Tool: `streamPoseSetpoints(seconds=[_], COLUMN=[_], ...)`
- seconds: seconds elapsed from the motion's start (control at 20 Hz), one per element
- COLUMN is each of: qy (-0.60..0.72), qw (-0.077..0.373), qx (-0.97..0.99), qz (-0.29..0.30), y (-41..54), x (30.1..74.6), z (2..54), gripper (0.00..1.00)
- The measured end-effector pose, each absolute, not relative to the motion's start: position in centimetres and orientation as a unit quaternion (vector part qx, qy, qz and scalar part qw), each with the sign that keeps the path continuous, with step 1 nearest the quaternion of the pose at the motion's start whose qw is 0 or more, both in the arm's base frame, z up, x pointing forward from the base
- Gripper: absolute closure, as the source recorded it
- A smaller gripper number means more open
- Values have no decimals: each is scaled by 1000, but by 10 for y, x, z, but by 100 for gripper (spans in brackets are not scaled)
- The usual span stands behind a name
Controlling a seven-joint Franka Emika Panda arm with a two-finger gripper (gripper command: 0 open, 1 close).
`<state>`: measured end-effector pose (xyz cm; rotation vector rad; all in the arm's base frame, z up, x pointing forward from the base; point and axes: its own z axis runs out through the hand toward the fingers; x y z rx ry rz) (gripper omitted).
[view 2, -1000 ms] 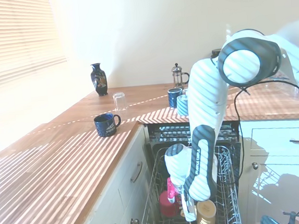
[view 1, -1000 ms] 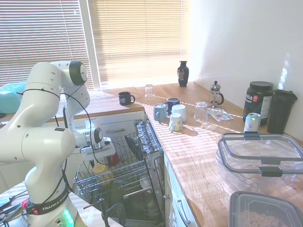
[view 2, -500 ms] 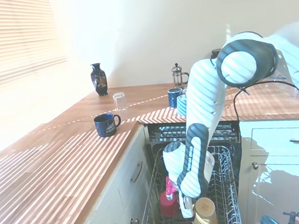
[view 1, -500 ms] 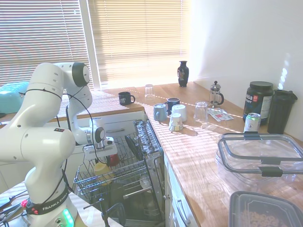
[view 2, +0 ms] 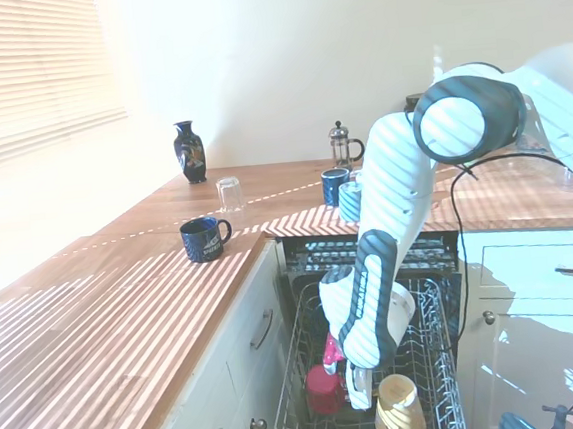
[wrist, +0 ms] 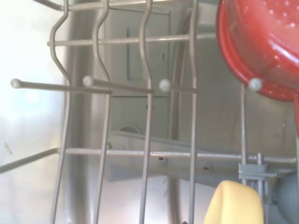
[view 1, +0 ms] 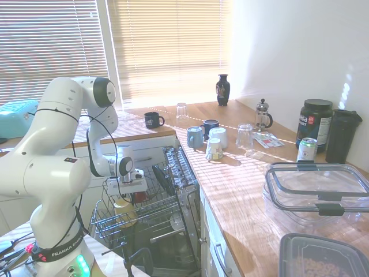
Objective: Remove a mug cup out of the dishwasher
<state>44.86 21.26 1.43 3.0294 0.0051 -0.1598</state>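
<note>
The mug (view 1: 123,211) sits in the near left part of the dishwasher (view 1: 185,190) rack (view 1: 151,222), not yet lifted clear. In the second exterior view it (view 2: 400,417) now leans over with its rim showing, where a second ago it stood straighter. A yellow edge of it (wrist: 232,203) rises from the bottom of the wrist view.

The gripper (view 1: 131,193) has moved slightly sideways and still hangs just beside the mug's far side, between it and the red cup (view 1: 138,195). From the other side the fingers (view 2: 357,397) reach down against the mug's wall or rim. Whether they are closed on it, or how wide they stand, I cannot tell. The tilt suggests the mug has been nudged or caught at its edge. That would mean the grasp is being made or has just been made, and the lift out is still to come. A rim pinch on a leaning mug could slip.

The arm's base reads "FRANKA" (view 1: 57,253), with the letters after it unclear. The navy mug (view 1: 153,120) on the far counter carries white print, and the black tub (view 1: 315,124) and the can (view 1: 306,150) to the right have labels. All of these are too small to read.
</note>
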Motion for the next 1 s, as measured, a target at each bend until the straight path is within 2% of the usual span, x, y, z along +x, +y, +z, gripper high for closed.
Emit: streamPoseSetpoints(seconds=[0.3,0.55,1.0], qy=[-4,-14,-39], qw=[106,120,134], qx=[992,990,988], qz=[-69,-77,-62], y=[233,244,272], x=[453,467,507], z=[9,17,87], gripper=[100,100,100])
